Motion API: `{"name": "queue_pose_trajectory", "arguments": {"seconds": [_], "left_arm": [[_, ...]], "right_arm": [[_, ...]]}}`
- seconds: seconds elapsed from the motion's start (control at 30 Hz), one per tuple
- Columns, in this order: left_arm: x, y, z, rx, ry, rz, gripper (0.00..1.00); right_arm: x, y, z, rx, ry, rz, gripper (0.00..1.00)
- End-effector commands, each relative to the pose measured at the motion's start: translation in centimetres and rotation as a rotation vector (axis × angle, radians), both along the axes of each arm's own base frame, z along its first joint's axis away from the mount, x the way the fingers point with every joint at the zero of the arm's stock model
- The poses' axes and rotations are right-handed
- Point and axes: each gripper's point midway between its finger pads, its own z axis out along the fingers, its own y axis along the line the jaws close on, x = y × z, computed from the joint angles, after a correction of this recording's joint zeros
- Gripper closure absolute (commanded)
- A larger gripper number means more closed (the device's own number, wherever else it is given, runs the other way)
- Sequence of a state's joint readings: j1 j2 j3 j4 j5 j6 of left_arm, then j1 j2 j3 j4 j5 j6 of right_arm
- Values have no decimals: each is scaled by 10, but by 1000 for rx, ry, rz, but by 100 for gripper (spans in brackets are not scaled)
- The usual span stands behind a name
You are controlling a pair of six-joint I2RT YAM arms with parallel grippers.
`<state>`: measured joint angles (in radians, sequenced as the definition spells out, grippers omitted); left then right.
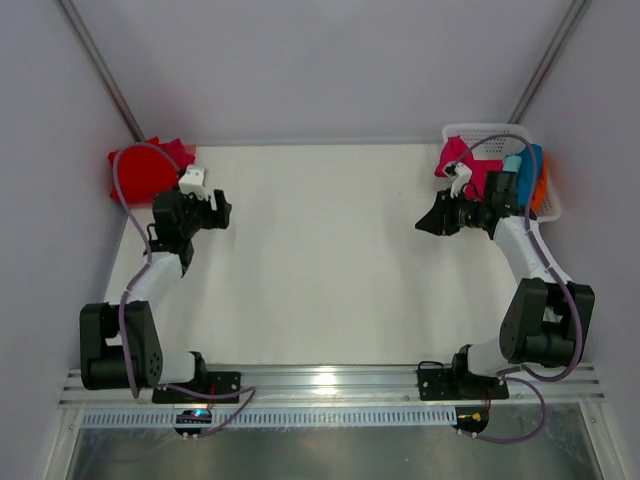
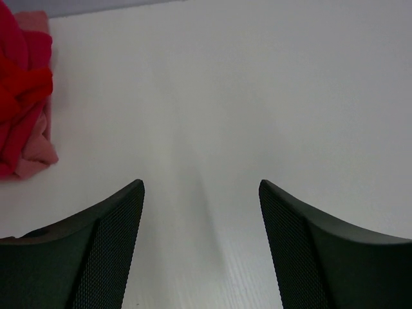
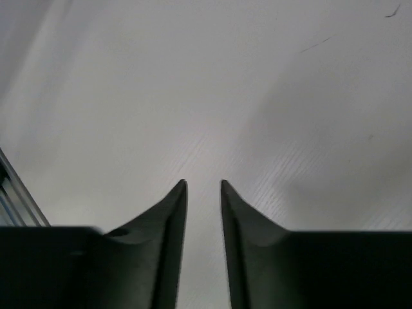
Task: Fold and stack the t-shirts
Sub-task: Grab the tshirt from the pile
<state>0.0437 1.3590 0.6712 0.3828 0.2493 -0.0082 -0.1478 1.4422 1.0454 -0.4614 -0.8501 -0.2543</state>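
A folded pile of red and crimson-pink t-shirts (image 1: 145,170) lies at the table's far left corner; its edge shows in the left wrist view as red and pink t-shirts (image 2: 22,96). More t-shirts sit in a white basket (image 1: 480,129) at the far right: a pink one (image 1: 455,158) hangs over the rim, with a blue one (image 1: 527,160) and an orange one (image 1: 542,186) behind. My left gripper (image 1: 215,212) (image 2: 201,183) hovers over bare table just right of the pile, open and empty. My right gripper (image 1: 425,222) (image 3: 203,183) is left of the basket, its jaws a narrow gap apart with nothing between.
The white table top (image 1: 320,260) spreads between the two arms. Grey walls close in the back and sides. A metal rail (image 1: 330,380) with the arm bases runs along the near edge.
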Motion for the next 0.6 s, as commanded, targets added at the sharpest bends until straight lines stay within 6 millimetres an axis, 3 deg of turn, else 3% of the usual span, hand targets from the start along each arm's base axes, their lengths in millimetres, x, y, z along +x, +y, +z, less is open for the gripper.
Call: {"name": "queue_pose_trajectory", "arguments": {"seconds": [0.0,0.03,0.07,0.1,0.13,0.17,0.2,0.23,0.3,0.33,0.37,0.4,0.43,0.47,0.5,0.53,0.57], "left_arm": [[-21,-31,36,-24,84,-201,28],[-29,-44,57,-64,125,-275,32],[-37,-57,74,-94,124,-350,37],[-51,-79,91,-158,129,-483,49],[-55,-88,115,-181,107,-526,78],[-60,-94,124,-219,116,-551,93],[-66,-103,134,-289,140,-563,100],[-70,-109,142,-322,142,-585,100],[-77,-118,159,-379,135,-627,97],[-80,-121,164,-402,136,-645,82],[-83,-123,169,-415,124,-663,60],[-87,-124,173,-419,115,-675,30],[-87,-123,173,-405,106,-671,29],[-87,-122,172,-387,96,-667,31],[-88,-125,167,-334,90,-657,60],[-84,-121,163,-315,88,-618,80],[-82,-118,156,-308,101,-586,100]], "right_arm": [[-16,15,7,70,-19,118,82],[-21,20,6,98,-12,145,92],[-22,22,3,121,5,158,93],[-22,24,3,144,35,152,93],[-19,23,0,150,61,138,93],[-15,21,-6,159,105,122,93],[-15,22,-9,173,136,120,92],[-15,23,-11,183,152,129,89],[-17,23,-17,221,202,134,73],[-20,25,-17,259,221,140,53],[-20,26,-17,274,221,139,24],[-20,24,-18,282,221,135,14],[-22,24,-18,291,219,138,11],[-22,24,-16,290,194,148,13],[-23,24,-9,286,156,162,22],[-26,25,-8,285,139,169,44],[-22,24,-5,272,109,157,96]]}}
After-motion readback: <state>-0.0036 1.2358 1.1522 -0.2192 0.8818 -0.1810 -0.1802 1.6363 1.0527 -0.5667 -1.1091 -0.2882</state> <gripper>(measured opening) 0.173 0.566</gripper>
